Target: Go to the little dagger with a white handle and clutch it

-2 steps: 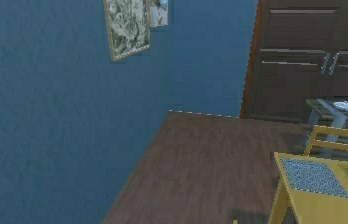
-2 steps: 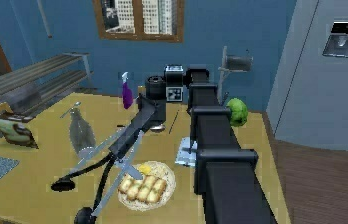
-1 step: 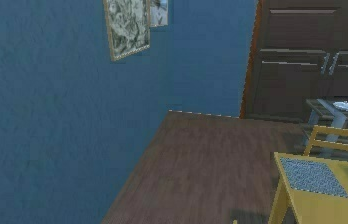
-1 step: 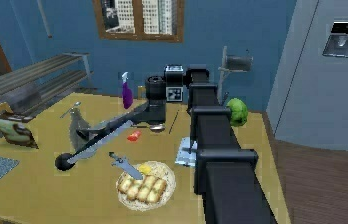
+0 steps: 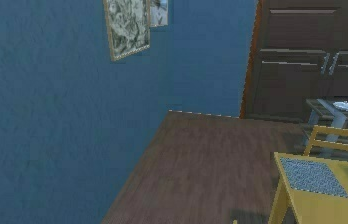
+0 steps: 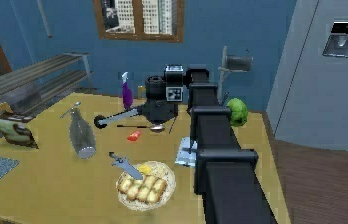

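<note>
Gripper (image 6: 152, 88) sits at the far end of the dark square arm bar (image 6: 217, 150), out over the far half of the yellow wooden tabletop (image 6: 52, 160). Spread or pressed together: I cannot tell. Holding anything: also cannot tell, because clutter lies on the tabletop right at its far end. There's a thin dark rod (image 6: 122, 121) that could be a finger or a utensil, a small red scrap (image 6: 133, 136), and a purple spray bottle (image 6: 126, 90) just beyond.

Task item: a slim little blade with a white handle (image 6: 122, 162), which I read as the dagger. It lies across the far rim of the round shallow bowl of yellow rolls (image 6: 172, 185), one end over the bowl and the other over the tabletop. A tall grey bottle (image 6: 79, 130) stands near it. It's left of the arm bar in the arm side view and well short of the gripper.

My read: the base sits side-on to the table so the arm can reach across, and the reach runs past the dagger. I'd pull in and line up with it. Risks are the low, flat blade and the bowl rim crowding the approach.
</note>
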Controlling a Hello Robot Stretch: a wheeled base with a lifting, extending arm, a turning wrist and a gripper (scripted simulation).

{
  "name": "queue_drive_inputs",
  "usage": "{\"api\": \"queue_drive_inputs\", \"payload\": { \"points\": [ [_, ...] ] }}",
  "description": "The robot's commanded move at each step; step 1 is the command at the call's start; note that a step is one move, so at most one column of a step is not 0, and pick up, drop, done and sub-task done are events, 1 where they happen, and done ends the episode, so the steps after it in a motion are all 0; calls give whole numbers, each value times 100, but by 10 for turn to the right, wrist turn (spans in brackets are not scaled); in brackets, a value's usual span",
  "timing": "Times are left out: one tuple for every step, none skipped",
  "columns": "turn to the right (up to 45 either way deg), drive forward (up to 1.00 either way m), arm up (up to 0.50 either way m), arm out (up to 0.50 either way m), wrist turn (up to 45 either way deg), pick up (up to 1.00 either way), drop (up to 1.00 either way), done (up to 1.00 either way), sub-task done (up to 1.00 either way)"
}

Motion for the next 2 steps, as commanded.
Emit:
{"api": "queue_drive_inputs", "payload": {
  "points": [
    [0,0,0,0,180,0,0,0,0],
    [0,0,-28,0,0,0,0,0,0]
  ]
}}
